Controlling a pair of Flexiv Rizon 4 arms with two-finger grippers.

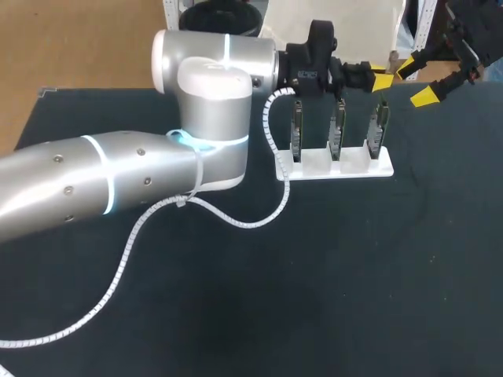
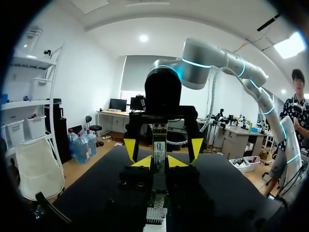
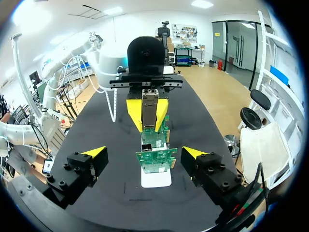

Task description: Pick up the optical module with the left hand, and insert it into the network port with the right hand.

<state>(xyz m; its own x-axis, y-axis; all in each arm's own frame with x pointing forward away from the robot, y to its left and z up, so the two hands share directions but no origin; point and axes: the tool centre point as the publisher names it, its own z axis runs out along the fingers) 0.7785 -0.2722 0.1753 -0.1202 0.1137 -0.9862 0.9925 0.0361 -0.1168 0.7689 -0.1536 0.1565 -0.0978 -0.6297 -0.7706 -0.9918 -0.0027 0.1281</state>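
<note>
Head view takes in a table (image 1: 330, 283) covered with a dark, matt cloth. A white coiled cable (image 1: 236, 221) is trailed across the cloth from the left arm (image 1: 78, 188). Toward the far edge a white rack (image 1: 346, 166) is set on the cloth. Three green circuit boards (image 1: 336, 129) are stood upright in it, one after another in a row.

The left arm is brought in from the left and stretched past the middle, so that the left gripper (image 1: 383, 78) is placed above the rack. The optical module (image 3: 149, 108), a slim metal-cased block, is pinched from both sides between the yellow fingertips (image 3: 133, 115) of that gripper. The module's long axis is held upright, across the fingers and the line of the rack. Its free end is pointed upward. In the right wrist view its long side is seen, above the nearest board and apart from it.

The right gripper is held past the right end of the rack, facing the left one, with its fingers spread wide and nothing between them. In the left wrist view its yellow tips are seen to either side of the module, clear of it. The network port on the boards cannot be told apart from the other parts.
</note>
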